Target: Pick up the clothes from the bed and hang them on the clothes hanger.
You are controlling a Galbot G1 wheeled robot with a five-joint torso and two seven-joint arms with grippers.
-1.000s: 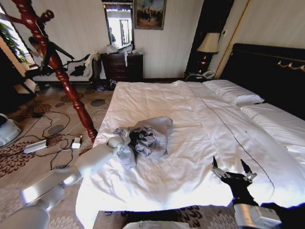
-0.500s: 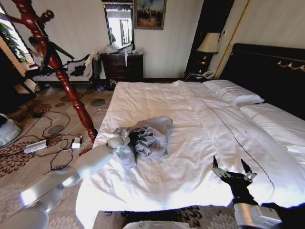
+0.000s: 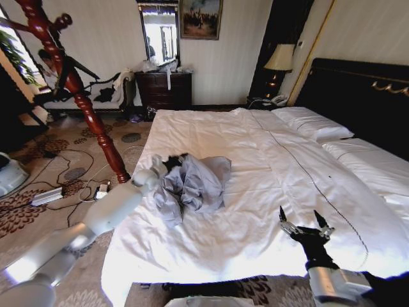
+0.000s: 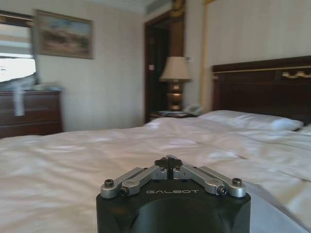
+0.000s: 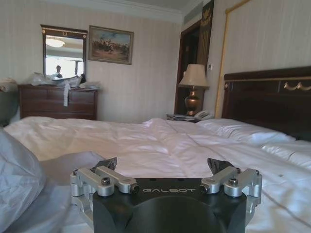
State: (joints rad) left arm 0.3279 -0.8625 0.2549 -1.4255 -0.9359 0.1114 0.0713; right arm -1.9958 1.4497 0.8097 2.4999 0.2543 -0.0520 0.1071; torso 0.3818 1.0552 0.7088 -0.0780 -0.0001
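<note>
stage: early, pickup | left gripper (image 3: 171, 164) jaws closed, prob pinching clothes (image 3: 192, 185), mostly still on bed (image 3: 255, 147) | right gripper (image 3: 300, 225) jaws wide, empty, idle | hanging not begun

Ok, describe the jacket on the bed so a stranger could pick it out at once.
Start from the wide white bed with the black headboard. Near its left edge, close to the reddish wooden coat stand, lies the jacket, with the left gripper at its top. It is the one crumpled grey-blue heap on plain white linen.
</note>
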